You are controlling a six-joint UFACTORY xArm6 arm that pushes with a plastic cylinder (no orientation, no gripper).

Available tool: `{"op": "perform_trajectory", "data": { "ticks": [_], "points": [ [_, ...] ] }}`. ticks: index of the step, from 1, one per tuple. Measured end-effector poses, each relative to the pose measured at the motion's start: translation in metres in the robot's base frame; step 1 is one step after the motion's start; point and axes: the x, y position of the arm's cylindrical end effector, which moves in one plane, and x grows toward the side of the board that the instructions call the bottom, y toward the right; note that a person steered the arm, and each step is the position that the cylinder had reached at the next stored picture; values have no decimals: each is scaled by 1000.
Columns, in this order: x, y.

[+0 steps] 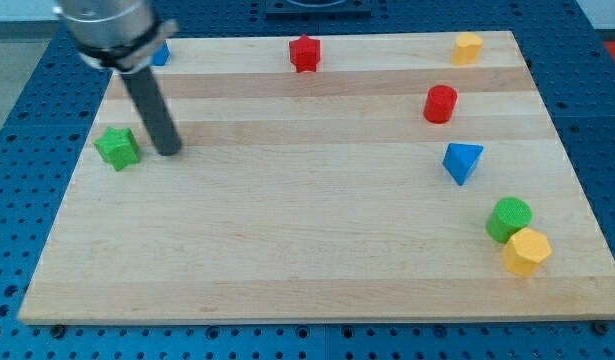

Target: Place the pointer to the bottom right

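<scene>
My tip (170,151) rests on the wooden board (287,240) at the view's left, just right of a green star-shaped block (117,147) and apart from it. At the view's bottom right sit a green cylinder (509,218) and a yellow hexagonal block (527,250), touching each other. A blue triangular block (463,161) lies above them.
A red cylinder (440,104) sits at the right. A yellow block (468,47) sits at the top right, a red star-shaped block (304,53) at the top middle. A blue block (161,54) shows partly behind the arm at the top left.
</scene>
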Motion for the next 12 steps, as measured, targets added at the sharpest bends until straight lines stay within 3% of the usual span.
{"op": "perform_trajectory", "data": {
  "ticks": [2, 5, 8, 10, 12],
  "points": [
    [3, 70],
    [32, 111],
    [32, 131],
    [126, 199],
    [181, 283]
  ]
}}
